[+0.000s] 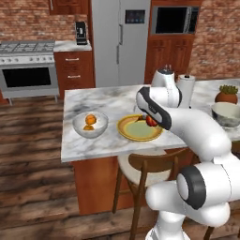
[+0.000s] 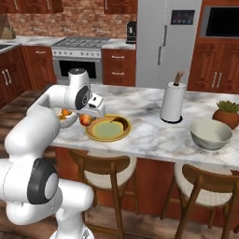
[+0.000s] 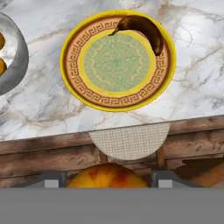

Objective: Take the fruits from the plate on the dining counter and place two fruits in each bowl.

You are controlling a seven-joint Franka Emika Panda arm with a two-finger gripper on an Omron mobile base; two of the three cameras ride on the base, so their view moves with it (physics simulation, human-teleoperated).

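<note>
Above the plate [image 3: 118, 61], the fingers [image 3: 52, 178] grip the reddish fruit [image 3: 107, 176].

A home kitchen: brick walls, steel stove [image 1: 28, 65], tall fridge [image 1: 119, 40], wooden cabinets [image 1: 74, 70], and marble dining counter [image 1: 93, 101] with stools [image 2: 105, 170].

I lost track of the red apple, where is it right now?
The red apple sits between the claw fingers, lifted above the near edge of the yellow plate, beside the whitish bowl holding two oranges.
</note>
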